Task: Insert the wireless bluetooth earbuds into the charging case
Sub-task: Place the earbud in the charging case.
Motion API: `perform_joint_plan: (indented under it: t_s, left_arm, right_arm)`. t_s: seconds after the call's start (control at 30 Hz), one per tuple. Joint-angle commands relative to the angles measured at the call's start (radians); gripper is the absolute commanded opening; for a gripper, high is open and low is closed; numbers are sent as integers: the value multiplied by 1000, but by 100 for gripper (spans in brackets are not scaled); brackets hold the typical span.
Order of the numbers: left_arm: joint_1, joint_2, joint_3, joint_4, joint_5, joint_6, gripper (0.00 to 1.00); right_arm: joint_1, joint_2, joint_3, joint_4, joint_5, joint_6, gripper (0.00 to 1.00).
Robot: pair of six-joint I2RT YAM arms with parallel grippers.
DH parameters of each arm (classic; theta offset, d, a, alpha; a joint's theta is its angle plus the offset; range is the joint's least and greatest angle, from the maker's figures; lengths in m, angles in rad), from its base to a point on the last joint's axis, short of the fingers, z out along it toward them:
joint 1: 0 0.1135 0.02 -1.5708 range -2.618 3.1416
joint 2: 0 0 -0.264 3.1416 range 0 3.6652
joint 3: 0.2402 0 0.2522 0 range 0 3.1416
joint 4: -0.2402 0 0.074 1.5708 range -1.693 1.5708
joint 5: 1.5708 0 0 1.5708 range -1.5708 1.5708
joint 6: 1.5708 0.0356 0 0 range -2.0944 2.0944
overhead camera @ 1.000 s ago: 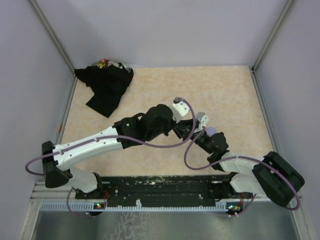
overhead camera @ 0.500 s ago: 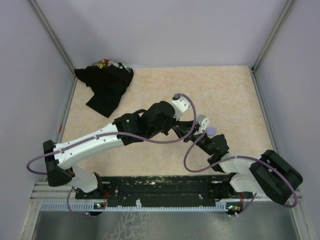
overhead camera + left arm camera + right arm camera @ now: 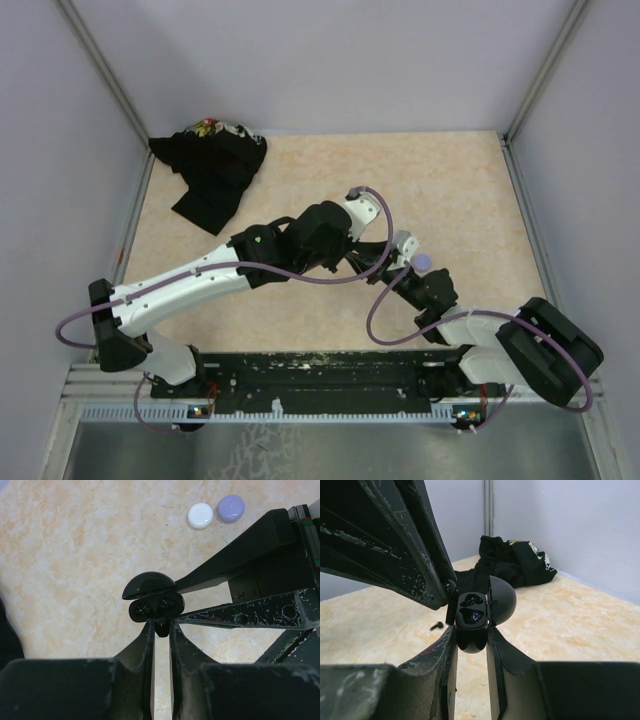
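Above the middle of the tan table (image 3: 450, 190), clamps the black charging case (image 3: 152, 597) between the narrowed jaws of the right gripper (image 3: 471, 632), lid swung up and open side turned toward the left gripper (image 3: 161, 624). Pinches a dark earbud (image 3: 161, 629) in that gripper's nearly closed tips, right at the case's near rim. Shows a second dark earbud (image 3: 436, 626) lying loose on the table, a white disc (image 3: 200, 515) and a lavender disc (image 3: 230, 508) side by side farther off, and a black cloth (image 3: 210, 170) in the far left corner.
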Motion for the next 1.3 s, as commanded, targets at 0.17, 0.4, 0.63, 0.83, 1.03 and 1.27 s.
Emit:
perform_joint_plan:
  t_s: [0.17, 0.4, 0.63, 0.83, 1.03, 1.27]
  left_arm:
    - [3, -23, 34, 48, -36, 23, 0]
    - [4, -21, 44, 52, -35, 29, 0]
    - [5, -38, 39, 89, 8, 31, 0]
    - [6, -24, 46, 77, 4, 34, 0]
    - [9, -5, 50, 59, -15, 37, 0]
    - [11, 14, 53, 38, -20, 40, 0]
  right_arm:
    - [3, -1, 6, 76, -22, -6, 0]
    - [3, -2, 6, 72, -21, -5, 0]
    - [3, -3, 7, 68, -23, -4, 0]
    - [3, -5, 7, 70, -22, -4, 0]
    - [2, -7, 6, 72, -22, -1, 0]
    - [3, -7, 6, 73, -22, 0, 0]
